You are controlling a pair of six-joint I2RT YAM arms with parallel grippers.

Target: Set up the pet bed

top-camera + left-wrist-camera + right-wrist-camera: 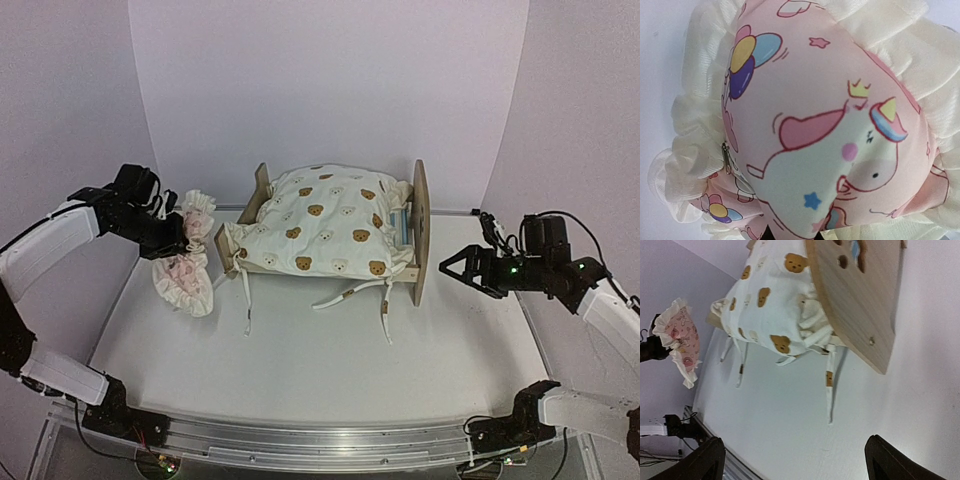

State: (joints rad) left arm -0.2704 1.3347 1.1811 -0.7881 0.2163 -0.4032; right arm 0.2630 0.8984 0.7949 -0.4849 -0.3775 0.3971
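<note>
The pet bed [420, 225] stands at the table's middle, its rounded plywood headboard [860, 305] on the right. A cream bear-print quilt [325, 225] is heaped over it, and its ties trail onto the table in front. A strip of blue-striped mattress [400, 218] peeks out by the headboard. My left gripper [185, 235] is shut on the pink ruffled pillow [185, 275], which hangs folded left of the bed. That pillow [830, 125] fills the left wrist view. My right gripper [450, 268] hangs open right of the headboard, its fingers [705, 462] holding nothing.
The quilt's loose ties [247, 300] lie on the white table [300, 350] in front of the bed. A metal rail [300, 440] runs along the near edge. White walls close the back and sides.
</note>
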